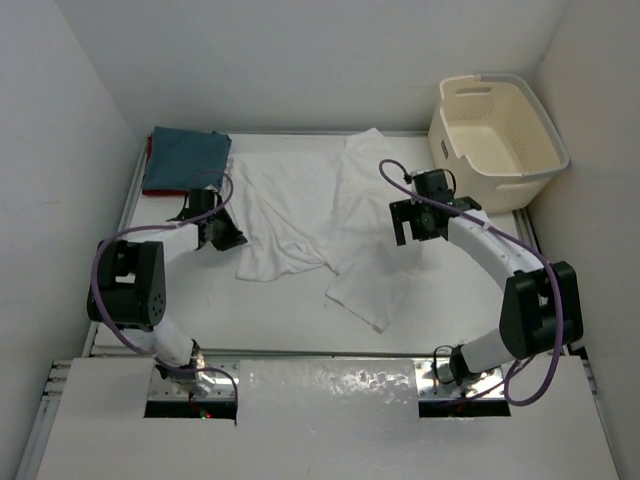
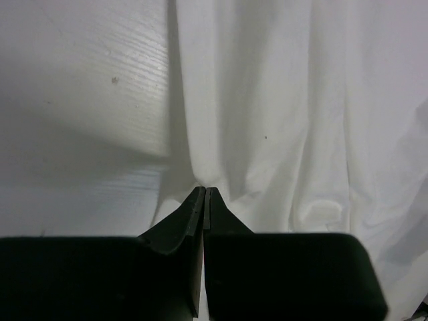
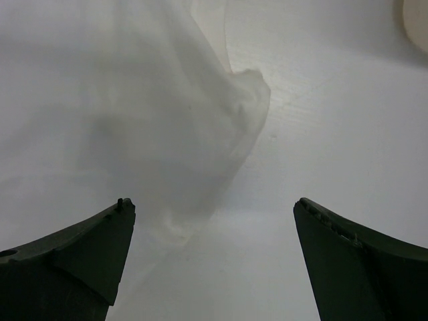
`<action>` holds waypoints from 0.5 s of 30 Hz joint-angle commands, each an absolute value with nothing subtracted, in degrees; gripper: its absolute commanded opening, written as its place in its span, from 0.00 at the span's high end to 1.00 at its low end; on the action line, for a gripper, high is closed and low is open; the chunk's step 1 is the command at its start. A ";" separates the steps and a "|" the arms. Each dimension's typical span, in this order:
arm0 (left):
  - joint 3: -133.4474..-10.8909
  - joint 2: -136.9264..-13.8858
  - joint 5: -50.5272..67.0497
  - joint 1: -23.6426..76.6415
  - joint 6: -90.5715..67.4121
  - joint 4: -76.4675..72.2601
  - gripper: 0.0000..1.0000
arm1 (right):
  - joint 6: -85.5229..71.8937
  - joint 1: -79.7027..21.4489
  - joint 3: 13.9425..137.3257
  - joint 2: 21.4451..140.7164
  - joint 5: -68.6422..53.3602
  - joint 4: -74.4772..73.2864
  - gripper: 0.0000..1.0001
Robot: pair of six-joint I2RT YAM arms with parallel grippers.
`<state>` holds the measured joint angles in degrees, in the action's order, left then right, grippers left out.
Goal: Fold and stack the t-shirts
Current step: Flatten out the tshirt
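Currently: spreading step, ahead of any fold. White shirt [image 1: 300,200] lies crumpled mid-table, hem end trailing toward 5 o'clock. Blue-grey shirt [image 1: 185,158] sits folded at 10 o'clock on top of the red shirt [image 1: 148,160], of which only a sliver shows. Basket [image 1: 500,150] at 2 o'clock, close beside the cloth.

Left gripper [image 2: 204,194]: fingers pressed together at the white shirt's 9 o'clock edge. Creases run into the tips, so it probably has a pinch of cloth, though the wrist view cannot confirm fabric between the pads.

Right gripper [image 3: 214,204]: spread wide, holding nothing, above the shirt's 3 o'clock edge where a bunched fold meets bare table [image 3: 334,134].

Notes for doing this well:
- Bring the right gripper down over that bunched fold and take one layer only.
- Match the left pinch in height along the shirt, otherwise the pull skews.
- Draw the two sides apart toward 9 and 3 o'clock, low and slow.
- Check the left pinch holds before tensioning.
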<state>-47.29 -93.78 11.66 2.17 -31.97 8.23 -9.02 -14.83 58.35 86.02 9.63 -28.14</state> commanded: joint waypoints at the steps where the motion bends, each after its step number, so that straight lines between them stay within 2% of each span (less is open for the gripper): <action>1: -47.72 -87.46 11.87 1.67 -31.91 9.13 1.00 | -12.73 -14.77 54.60 82.27 11.08 -30.59 0.01; 8: -47.37 -80.43 9.58 1.67 -31.47 15.98 1.00 | -19.24 -14.77 46.94 80.95 6.86 -26.82 0.05; 12: -47.29 -77.61 9.49 1.67 -31.29 17.93 1.00 | -21.80 -14.77 43.77 81.47 9.31 -22.33 0.15; 15: -47.02 -75.77 8.97 1.67 -30.94 18.98 1.00 | -22.76 -14.68 42.54 82.53 9.40 -20.05 0.17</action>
<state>-47.11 -78.83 9.89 2.17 -31.77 17.43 -19.75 -14.81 42.83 82.67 8.75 -25.54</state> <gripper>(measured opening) 0.004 0.835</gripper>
